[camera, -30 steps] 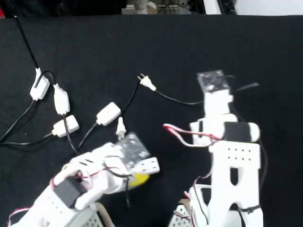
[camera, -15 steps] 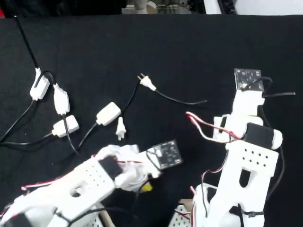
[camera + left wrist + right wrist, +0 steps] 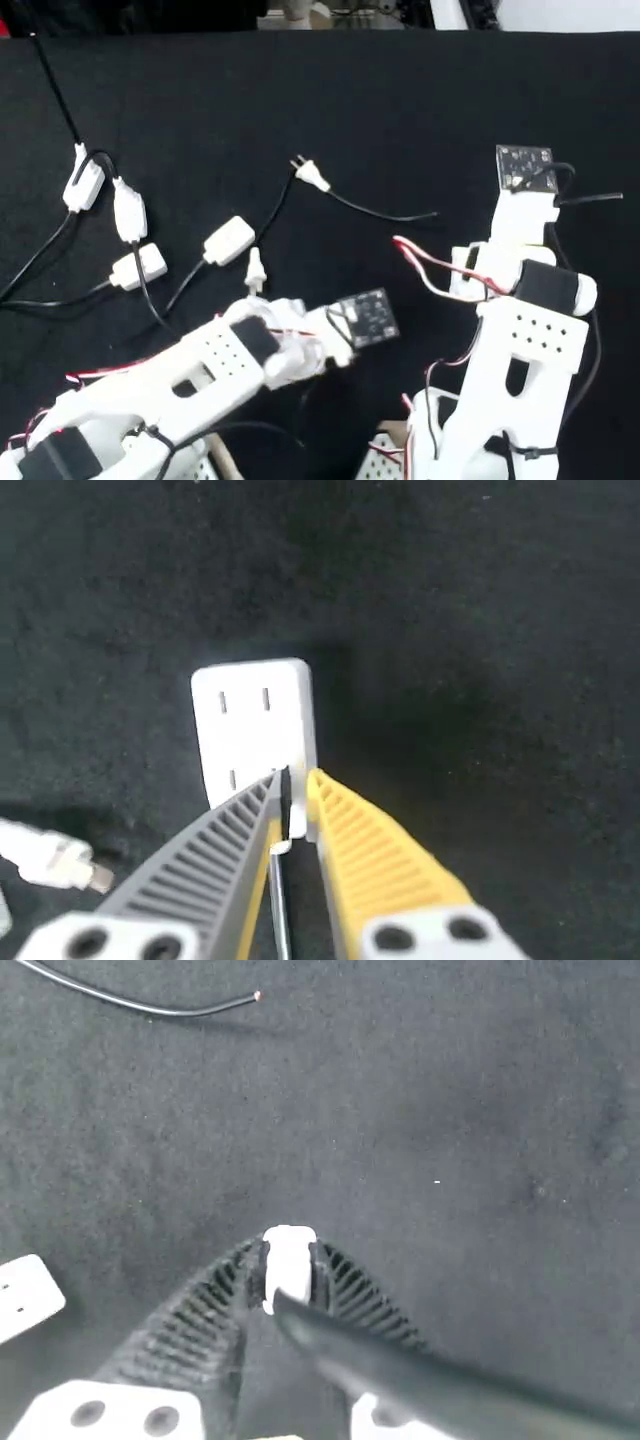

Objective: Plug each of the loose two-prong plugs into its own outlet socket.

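Only the plug is gripped, by the right arm, over the black counter (image 3: 420, 100), with white blocks and cords scattered across its left half.

Arms: both stand at the near edge. The left arm is low over the near middle. The right arm is upright, well apart from it.

Socket: white block, slotted face up, lying under the left wrist. The left end effector (image 3: 296, 788) is nearly shut over its near edge, and a black cord runs back between the fingers.

Spare socket (image 3: 228, 240): ungripped, just beside the near plug (image 3: 255, 270).

Plug: small white body grasped by the right end effector (image 3: 288, 1260), cord trailing back toward the wrist. Prongs hidden, so I cannot tell which way they face.

Far plug (image 3: 310, 175): loose near the counter's middle, cord curling off to the right.

Judgement: the step in hand is mating the gripped plug with the socket.
- Grip the socket with the left clamp, then carry the plug across to the left arm.
- Turn the wrist until the prongs point down, in line with one slot pair.
- Lower straight, without a sideways sweep.
- Hold the left clamp firm so the socket cannot skid or tip under the push.
- Watch that the trailing cord does not snag the near plug.
- Release only once the plug body sits flush.
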`<state>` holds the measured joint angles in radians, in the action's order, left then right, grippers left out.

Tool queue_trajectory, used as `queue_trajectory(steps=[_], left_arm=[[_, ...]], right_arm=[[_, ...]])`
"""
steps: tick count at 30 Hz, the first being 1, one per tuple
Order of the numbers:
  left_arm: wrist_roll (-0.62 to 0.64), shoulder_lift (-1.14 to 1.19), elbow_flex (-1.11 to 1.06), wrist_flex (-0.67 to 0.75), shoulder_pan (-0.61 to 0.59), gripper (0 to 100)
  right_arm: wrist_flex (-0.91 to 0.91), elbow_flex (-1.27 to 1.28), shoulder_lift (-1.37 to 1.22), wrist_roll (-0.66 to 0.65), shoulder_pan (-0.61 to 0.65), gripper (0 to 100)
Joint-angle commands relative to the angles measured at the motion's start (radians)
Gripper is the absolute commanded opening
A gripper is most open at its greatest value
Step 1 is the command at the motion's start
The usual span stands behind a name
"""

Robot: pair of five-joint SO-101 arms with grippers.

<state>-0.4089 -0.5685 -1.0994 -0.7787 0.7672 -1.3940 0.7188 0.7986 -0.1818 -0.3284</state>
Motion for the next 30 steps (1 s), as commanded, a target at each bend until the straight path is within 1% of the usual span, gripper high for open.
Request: queue_trajectory(steps=[1,6,13,16,19,24,26,30], left_arm=[[0.083,-0.048,0.047,0.017,-0.074,7],[0.152,-0.058,0.067,0.071,-0.165,7],[0.157,-0.058,0.067,0.069,-0.173,8],[0.15,-0.058,0.076,0.028,-0.171,8],[0.11,-0.058,0.067,-0.018,-0.137,15],[0.012,-0.069,0.03,-0.078,0.004,27],[-0.018,-0.069,0.039,-0.086,-0.007,29],[-0.057,-0.069,0.094,-0.086,-0.11,32]], right_arm=[[0.017,-0.053,0.004,0.0,-0.015,1.2],[0.017,-0.053,0.004,0.0,-0.012,1.2],[0.017,-0.051,0.004,0.0,-0.012,1.2],[0.017,-0.051,0.004,0.0,-0.012,1.2],[0.017,-0.051,0.004,0.0,-0.012,1.2],[0.017,-0.051,0.004,-0.002,-0.012,1.2],[0.017,-0.05,0.004,-0.002,-0.012,1.2],[0.011,-0.05,0.004,-0.029,-0.012,1.2]])
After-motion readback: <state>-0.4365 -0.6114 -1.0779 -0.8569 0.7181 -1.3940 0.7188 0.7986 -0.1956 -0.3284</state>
